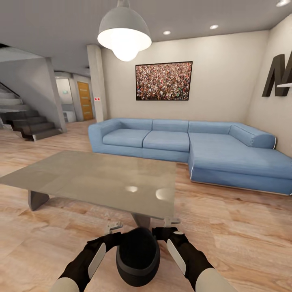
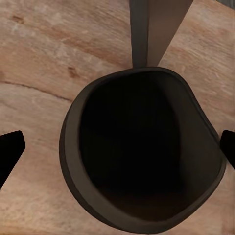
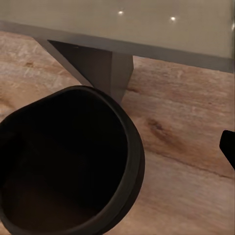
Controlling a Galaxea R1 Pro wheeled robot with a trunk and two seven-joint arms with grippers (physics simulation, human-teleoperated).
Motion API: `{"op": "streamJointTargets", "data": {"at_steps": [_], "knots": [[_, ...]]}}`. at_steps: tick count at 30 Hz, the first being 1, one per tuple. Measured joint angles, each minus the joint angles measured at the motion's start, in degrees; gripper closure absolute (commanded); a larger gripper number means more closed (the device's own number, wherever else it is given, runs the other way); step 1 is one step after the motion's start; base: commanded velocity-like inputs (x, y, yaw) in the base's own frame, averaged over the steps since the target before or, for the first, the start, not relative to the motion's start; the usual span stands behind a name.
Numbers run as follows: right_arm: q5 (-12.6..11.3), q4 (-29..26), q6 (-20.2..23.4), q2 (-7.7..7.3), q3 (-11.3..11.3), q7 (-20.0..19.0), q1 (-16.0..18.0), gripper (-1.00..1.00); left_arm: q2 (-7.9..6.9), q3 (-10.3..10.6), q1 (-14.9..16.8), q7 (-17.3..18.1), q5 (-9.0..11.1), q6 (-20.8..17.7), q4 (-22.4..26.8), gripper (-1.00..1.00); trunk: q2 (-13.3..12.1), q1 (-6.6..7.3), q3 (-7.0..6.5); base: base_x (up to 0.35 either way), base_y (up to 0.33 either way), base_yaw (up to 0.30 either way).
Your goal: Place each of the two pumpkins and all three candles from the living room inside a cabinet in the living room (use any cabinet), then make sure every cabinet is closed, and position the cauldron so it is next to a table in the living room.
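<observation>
Where both arms meet, cauldron (image 1: pixel 137 256) near table (image 1: pixel 81 174).

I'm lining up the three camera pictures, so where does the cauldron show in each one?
Head view: cauldron at bottom centre, between both arms, before the table.
Left wrist view: its dark opening seen from above, mid-picture.
Right wrist view: lower left.
Shared landmark: the table leg just beyond it.

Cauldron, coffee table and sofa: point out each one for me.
cauldron (image 1: pixel 138 272), head view, on its front outer wall between the two arms.
coffee table (image 1: pixel 89 174), head view, on a bare part of the glossy top.
sofa (image 1: pixel 166 140), head view, on the middle seat cushion.
</observation>
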State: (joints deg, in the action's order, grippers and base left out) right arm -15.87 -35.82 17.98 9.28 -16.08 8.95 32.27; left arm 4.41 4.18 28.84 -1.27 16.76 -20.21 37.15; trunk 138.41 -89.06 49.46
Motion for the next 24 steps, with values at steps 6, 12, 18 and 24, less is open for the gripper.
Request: {"op": "streamJointTargets", "data": {"at_steps": [6, 12, 18, 24], "knots": [[0.0, 0.0, 0.0, 0.00, 0.0, 0.0, 0.0, -1.00, 0.00, 0.0, 0.0, 0.0, 0.0, 0.0, 0.0, -1.00, -2.4, 1.30, -1.08, -0.078, 0.000, 0.000], [-0.3, -0.1, 0.0, 0.10, 0.2, 0.0, 0.0, -1.00, 0.00, 0.0, 0.0, 0.0, 0.0, 0.0, -0.1, -1.00, -4.8, 2.63, -2.15, -0.076, 0.000, 0.000], [-2.9, -0.1, 0.4, 0.10, 0.1, 0.1, 0.0, -1.00, 0.00, 0.0, 0.0, 0.0, 0.0, 0.0, -0.1, -1.00, -7.2, 3.95, -3.23, -0.002, 0.000, 0.000], [-3.0, -0.1, 0.4, 0.02, 0.0, 0.0, 0.0, -1.00, 0.00, 0.0, 0.0, 0.0, 0.0, 0.0, -0.1, -1.00, -9.6, 5.27, -4.31, 0.000, 0.000, 0.000]]}}
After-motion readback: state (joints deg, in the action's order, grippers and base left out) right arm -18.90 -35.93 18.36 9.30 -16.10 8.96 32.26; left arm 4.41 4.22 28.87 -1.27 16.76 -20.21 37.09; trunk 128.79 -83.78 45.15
